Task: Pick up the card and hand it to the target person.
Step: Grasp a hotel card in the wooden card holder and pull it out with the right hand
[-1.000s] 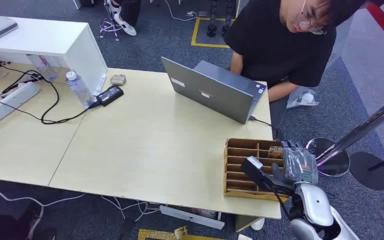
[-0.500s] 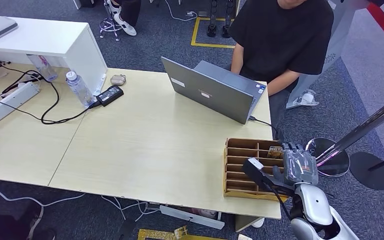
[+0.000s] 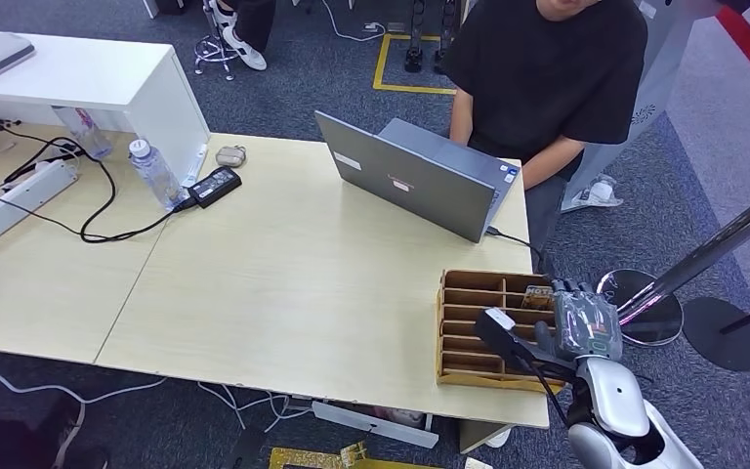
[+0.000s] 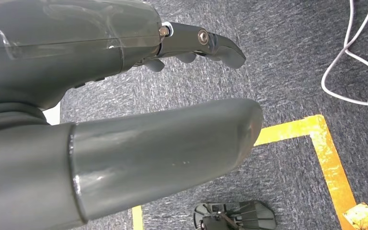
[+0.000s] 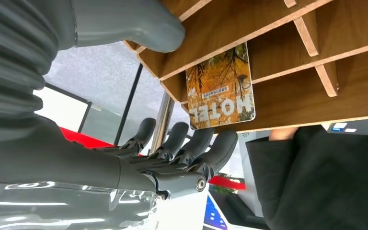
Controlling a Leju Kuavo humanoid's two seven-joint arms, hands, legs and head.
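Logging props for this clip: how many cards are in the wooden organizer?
1. The card stands in the wooden organizer, in a far-corner compartment by the right robot hand. The robot hand covers some slots, so another could be hidden.

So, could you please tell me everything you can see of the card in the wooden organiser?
The card is a small glossy rectangle with rounded corners, printed with autumn-yellow foliage and the word HOTEL in white letters. It sits in a compartment at the far right corner of the wooden organiser, leaning against a divider. The right hand is close beside it, its fingers spread and not yet holding it.
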